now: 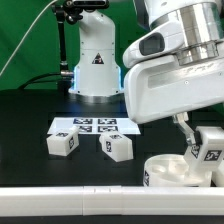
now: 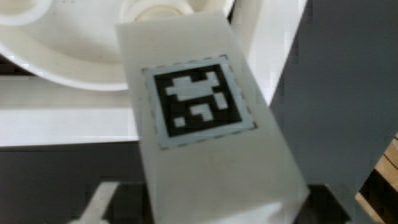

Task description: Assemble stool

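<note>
My gripper [image 1: 195, 140] is shut on a white blocky stool leg [image 1: 208, 150] at the exterior view's right and holds it just above the low round seat [image 1: 165, 172]. In the wrist view the held leg [image 2: 205, 110] fills the middle, its square tag facing the camera, with its far end over the seat's ring [image 2: 71, 50]. A finger [image 2: 98, 200] shows on either side of the leg at my gripper [image 2: 210, 208]. Two loose tagged legs [image 1: 63, 143] [image 1: 116, 147] lie on the black table to the exterior view's left of the seat.
The marker board [image 1: 95, 125] lies flat behind the loose legs. The arm's white base [image 1: 95, 60] stands at the back. A long white bar [image 1: 80, 205] runs along the table's front edge.
</note>
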`<action>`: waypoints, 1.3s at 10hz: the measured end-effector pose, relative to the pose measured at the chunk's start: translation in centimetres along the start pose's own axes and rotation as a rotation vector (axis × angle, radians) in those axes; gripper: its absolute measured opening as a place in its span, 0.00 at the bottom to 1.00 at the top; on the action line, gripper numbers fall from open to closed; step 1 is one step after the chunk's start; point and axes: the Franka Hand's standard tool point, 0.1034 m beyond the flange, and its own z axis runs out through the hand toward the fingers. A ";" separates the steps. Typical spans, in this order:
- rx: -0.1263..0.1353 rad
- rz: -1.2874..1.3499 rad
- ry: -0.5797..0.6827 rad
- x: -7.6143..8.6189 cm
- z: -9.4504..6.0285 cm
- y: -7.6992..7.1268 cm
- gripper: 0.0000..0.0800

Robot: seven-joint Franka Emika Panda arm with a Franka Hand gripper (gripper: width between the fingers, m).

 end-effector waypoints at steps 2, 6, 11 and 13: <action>0.000 -0.001 0.001 0.0 0.0 0.0 0.45; -0.011 0.020 0.033 -0.1 -0.1 0.2 0.45; -0.038 0.013 0.109 -0.8 -0.1 0.3 0.45; -0.038 0.014 0.109 -0.8 -0.1 0.3 0.45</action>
